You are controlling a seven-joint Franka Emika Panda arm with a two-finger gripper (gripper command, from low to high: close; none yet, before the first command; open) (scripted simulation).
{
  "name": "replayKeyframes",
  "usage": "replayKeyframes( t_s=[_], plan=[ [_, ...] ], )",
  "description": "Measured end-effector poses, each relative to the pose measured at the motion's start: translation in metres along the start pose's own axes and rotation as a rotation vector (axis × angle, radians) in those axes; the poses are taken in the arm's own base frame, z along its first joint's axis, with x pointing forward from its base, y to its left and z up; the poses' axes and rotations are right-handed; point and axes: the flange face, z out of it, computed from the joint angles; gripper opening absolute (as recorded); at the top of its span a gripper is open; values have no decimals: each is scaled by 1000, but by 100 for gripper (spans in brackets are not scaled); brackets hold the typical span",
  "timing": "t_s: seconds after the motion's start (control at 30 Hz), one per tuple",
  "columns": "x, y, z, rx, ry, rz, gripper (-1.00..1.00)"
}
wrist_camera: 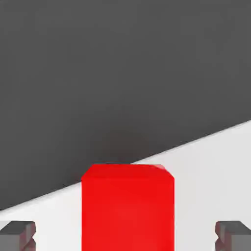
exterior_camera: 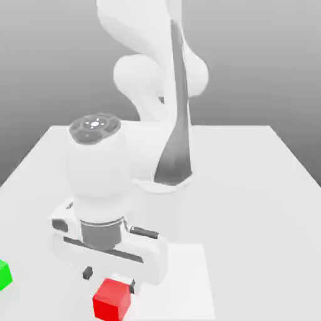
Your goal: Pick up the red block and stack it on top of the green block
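Observation:
The red block (exterior_camera: 111,299) is a small bright red cube resting on the white table near its front edge. My gripper (exterior_camera: 110,280) hangs just above it, open, with one dark fingertip (exterior_camera: 88,273) toward the exterior view's left and the other (exterior_camera: 131,287) by the cube's right upper corner. In the hand view the red block (wrist_camera: 127,206) lies between the two grey fingertips (wrist_camera: 17,235), with a clear gap on each side of it. The green block (exterior_camera: 4,274) sits at the exterior view's far left edge, partly cut off.
The arm's white base and links (exterior_camera: 160,157) rise behind the hand. The white table (exterior_camera: 251,207) spreads to the exterior view's right and back. In the hand view the table's edge (wrist_camera: 196,139) runs close beyond the red block, with dark floor past it.

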Motion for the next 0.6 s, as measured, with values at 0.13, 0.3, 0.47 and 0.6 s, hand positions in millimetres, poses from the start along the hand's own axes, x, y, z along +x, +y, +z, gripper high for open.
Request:
replayKeyframes(
  t_s=[0.13,0.3,0.47,0.6],
  plan=[
    [0,0,7,0,0,0,-100],
    [0,0,-4,0,0,0,-100],
    [19,10,-56,-1,0,87,-100],
    [88,54,-70,0,-1,416,-100]
  ],
)
